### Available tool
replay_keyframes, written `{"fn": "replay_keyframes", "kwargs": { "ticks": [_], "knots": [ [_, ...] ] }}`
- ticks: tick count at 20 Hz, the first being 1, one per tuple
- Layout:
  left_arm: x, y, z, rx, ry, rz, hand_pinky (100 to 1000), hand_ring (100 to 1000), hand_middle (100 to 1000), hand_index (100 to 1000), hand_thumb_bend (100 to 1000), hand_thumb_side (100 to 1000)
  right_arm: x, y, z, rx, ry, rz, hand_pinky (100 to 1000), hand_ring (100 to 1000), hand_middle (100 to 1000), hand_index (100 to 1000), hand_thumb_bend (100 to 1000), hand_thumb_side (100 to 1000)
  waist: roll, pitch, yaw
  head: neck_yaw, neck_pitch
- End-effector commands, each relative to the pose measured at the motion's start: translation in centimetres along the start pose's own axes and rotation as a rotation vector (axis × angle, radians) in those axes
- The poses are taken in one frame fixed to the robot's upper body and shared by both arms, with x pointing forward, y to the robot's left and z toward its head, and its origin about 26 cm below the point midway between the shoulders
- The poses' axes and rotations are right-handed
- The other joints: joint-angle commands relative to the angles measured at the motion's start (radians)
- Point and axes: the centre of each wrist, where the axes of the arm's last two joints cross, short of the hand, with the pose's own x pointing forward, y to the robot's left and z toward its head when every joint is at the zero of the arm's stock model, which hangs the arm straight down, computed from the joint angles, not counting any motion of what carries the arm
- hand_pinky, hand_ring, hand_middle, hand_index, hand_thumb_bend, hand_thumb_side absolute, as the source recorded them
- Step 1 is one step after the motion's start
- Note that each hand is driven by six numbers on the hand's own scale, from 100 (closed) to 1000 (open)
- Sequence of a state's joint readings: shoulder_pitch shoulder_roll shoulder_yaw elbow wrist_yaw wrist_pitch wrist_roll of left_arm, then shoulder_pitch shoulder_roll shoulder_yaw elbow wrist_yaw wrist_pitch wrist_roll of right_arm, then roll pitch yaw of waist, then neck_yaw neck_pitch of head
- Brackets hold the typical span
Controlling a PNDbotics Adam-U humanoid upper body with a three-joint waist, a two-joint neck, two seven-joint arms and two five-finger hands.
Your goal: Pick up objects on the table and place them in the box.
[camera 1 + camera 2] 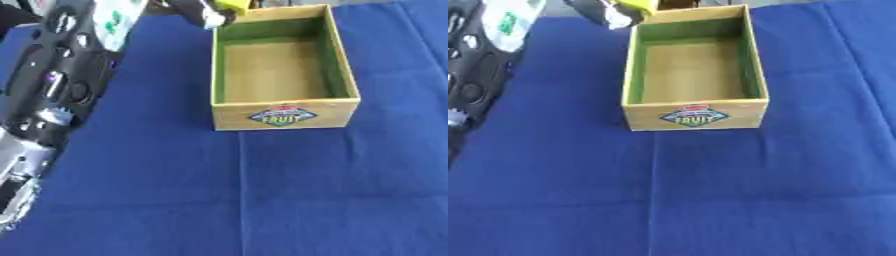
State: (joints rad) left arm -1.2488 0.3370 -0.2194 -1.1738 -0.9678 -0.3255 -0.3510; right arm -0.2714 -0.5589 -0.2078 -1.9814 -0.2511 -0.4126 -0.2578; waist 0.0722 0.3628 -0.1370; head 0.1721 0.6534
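Note:
A wooden box [283, 114] with green inner walls and a "fruit" label on its front stands at the upper middle of the blue cloth. Nothing lies on its brown floor. My left arm [52, 95] runs from the lower left up to the top edge. There my left hand [206, 14] hangs at the box's far left corner, fingers curled round a small yellow object [233, 5]. That object is cut off by the picture's top edge. My right hand shows in no view.
The blue cloth [262, 200] covers the whole table, with a crease running down from the box's front. A white piece with green marks [511, 22] shows at the top left beside my arm.

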Motion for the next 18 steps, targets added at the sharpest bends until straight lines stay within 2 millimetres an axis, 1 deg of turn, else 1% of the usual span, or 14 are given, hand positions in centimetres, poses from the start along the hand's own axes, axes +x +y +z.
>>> {"fn": "replay_keyframes", "kwargs": {
  "ticks": [1, 3, 7, 9, 11, 14, 16, 17, 18],
  "knots": [
    [1.0, 0.3, -1.2, 0.029, -0.004, -0.019, 291, 457, 332, 531, 100, 252, 0.7, 0.0, -1.0, 0.021, -0.044, -0.012, 687, 678, 535, 773, 100, 1000, -0.006, -0.016, -0.006, 0.015, -0.013],
    [1.3, -0.6, -1.7, 0.021, -0.006, -0.02, 290, 457, 332, 530, 100, 254, 0.7, 0.1, -1.1, 0.021, -0.047, -0.017, 687, 678, 535, 773, 100, 1000, -0.006, -0.015, -0.01, 0.017, -0.016],
    [1.4, -1.3, -1.9, 0.019, -0.008, -0.027, 290, 459, 336, 535, 100, 261, 0.8, 0.1, -1.1, 0.02, -0.049, -0.02, 688, 678, 536, 773, 100, 1000, -0.006, -0.014, -0.012, 0.017, -0.018],
    [2.2, -3.0, -2.2, -0.013, -0.025, -0.005, 296, 463, 342, 540, 100, 258, 0.8, 0.2, -1.3, 0.017, -0.058, -0.03, 688, 677, 536, 773, 100, 1000, -0.008, -0.008, -0.018, 0.014, -0.028],
    [3.2, -4.3, -2.5, -0.037, -0.04, 0.001, 301, 467, 349, 548, 100, 261, 0.8, 0.3, -1.4, 0.016, -0.06, -0.035, 688, 677, 536, 773, 100, 1000, -0.009, -0.005, -0.019, 0.011, -0.03],
    [3.9, -5.4, -2.7, -0.072, -0.053, -0.022, 335, 485, 373, 575, 100, 246, 0.8, 0.2, -1.3, 0.014, -0.056, -0.034, 689, 677, 536, 773, 100, 1000, -0.009, -0.004, -0.018, 0.008, -0.029],
    [4.1, -5.9, -2.8, -0.091, -0.06, -0.043, 378, 510, 402, 610, 100, 264, 0.7, 0.2, -1.2, 0.013, -0.054, -0.033, 689, 677, 535, 773, 100, 1000, -0.008, -0.003, -0.018, 0.007, -0.029],
    [4.2, -6.1, -2.8, -0.099, -0.063, -0.054, 403, 526, 422, 638, 100, 271, 0.7, 0.2, -1.2, 0.013, -0.053, -0.033, 689, 677, 535, 773, 100, 1000, -0.008, -0.003, -0.017, 0.007, -0.029],
    [4.2, -6.2, -2.8, -0.11, -0.066, -0.067, 441, 557, 462, 674, 100, 287, 0.7, 0.2, -1.2, 0.013, -0.052, -0.032, 689, 677, 535, 773, 100, 1000, -0.008, -0.004, -0.016, 0.006, -0.029]
  ]
}}
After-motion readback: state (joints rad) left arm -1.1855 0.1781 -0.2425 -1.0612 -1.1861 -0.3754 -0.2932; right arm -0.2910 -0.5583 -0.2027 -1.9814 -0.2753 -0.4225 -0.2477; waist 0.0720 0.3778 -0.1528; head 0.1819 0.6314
